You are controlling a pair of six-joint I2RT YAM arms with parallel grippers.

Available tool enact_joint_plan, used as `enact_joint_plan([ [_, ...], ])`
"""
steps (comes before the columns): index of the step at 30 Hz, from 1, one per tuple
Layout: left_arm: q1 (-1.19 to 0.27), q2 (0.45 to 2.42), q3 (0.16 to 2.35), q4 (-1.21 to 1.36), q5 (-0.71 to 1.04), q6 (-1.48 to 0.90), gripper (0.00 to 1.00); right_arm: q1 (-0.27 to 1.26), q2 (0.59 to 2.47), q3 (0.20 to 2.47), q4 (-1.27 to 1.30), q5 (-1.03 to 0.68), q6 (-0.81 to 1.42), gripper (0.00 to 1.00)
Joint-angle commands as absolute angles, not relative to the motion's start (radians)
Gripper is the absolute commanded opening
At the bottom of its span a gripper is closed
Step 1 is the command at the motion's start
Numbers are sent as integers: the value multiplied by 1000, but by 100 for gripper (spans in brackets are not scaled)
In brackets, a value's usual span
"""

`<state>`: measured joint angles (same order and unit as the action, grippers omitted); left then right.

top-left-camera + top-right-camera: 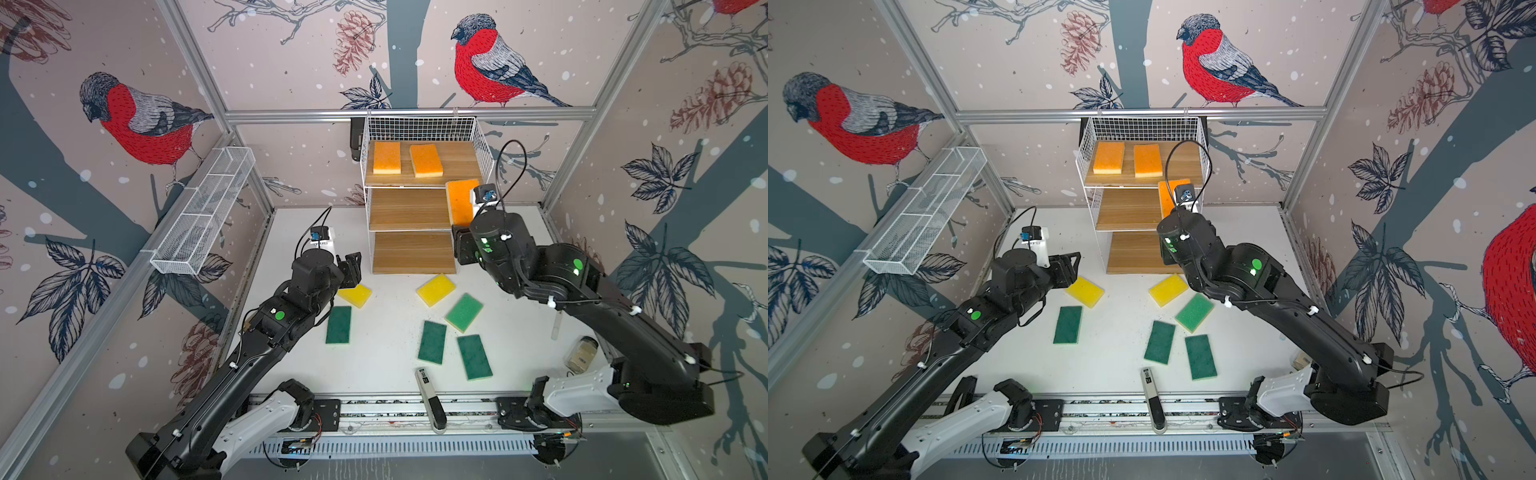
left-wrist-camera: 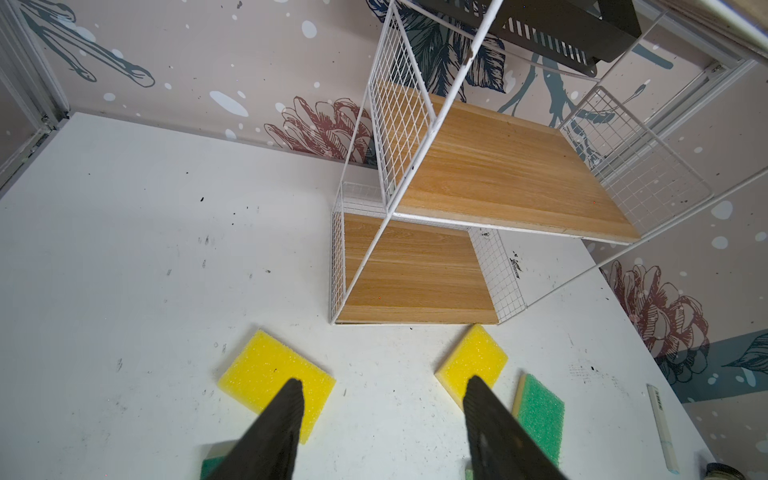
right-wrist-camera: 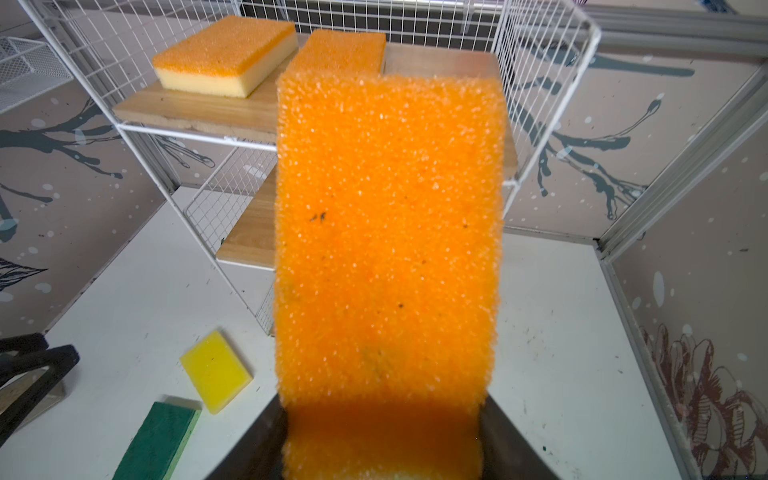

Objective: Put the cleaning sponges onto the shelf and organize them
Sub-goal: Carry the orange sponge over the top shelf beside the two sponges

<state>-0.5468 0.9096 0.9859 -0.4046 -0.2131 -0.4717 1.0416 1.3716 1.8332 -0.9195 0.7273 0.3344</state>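
Held orange sponge (image 3: 386, 249) fills the right wrist view, clamped at 1 short end between the jaws of the right gripper (image 3: 382, 409). The rest of it projects past the fingertips toward the shelf (image 1: 407, 210). In both top views it is off the table (image 1: 386, 374), in front of the shelf's right edge at middle-board level.

2 shelved orange sponges (image 1: 387, 157) (image 1: 426, 160) lie flat, side by side, on the top board.

Left gripper (image 2: 383, 381): jaws apart, nothing between them, above the table. 2 yellow sponges (image 2: 266, 370) (image 2: 471, 357) lie before the bottom board, 1 behind each fingertip in the left wrist view; the fingertips do not touch them. 4 green sponges (image 1: 338, 324) (image 1: 464, 311) (image 1: 432, 341) (image 1: 474, 356) lie flat, nearer the front.
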Motion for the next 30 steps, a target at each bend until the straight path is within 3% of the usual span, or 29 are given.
enact_joint_plan([
  [1, -546, 912, 988, -373, -226, -458, 62, 1003, 1399, 1878, -851, 729, 229, 60],
  [9, -545, 928, 991, -349, -221, -453, 62, 889, 1436, 1919, -709, 609, 115, 60],
  [30, -534, 927, 992, -318, -241, -445, 63, 761, 1639, 2109, -642, 527, 4, 60],
])
